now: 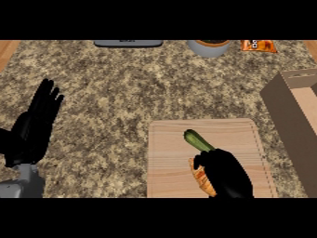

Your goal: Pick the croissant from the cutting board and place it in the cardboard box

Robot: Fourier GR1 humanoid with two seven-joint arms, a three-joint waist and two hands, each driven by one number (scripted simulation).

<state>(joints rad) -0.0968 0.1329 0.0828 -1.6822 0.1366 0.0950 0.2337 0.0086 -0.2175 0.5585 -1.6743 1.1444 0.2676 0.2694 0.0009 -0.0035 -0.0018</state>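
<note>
Head view: croissant (pixel 201 179) under right hand's fingers (pixel 209 162)

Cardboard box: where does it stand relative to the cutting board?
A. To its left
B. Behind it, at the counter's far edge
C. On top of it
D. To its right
D: the cardboard box stands at the view's right edge, right of the cutting board.

Definitely a kitchen. Speckled granite counter (pixel 133 88) with wood trim at the side edges, and a wooden cutting board (pixel 240 139) sitting near its front edge. Food on the board: a green vegetable (pixel 198 140), maybe a zucchini. Far behind the board, along the back edge, a grey pot-like container (pixel 209 47), an orange snack bag (pixel 258 45) and a flat dark grey thing (pixel 128 43).
</note>
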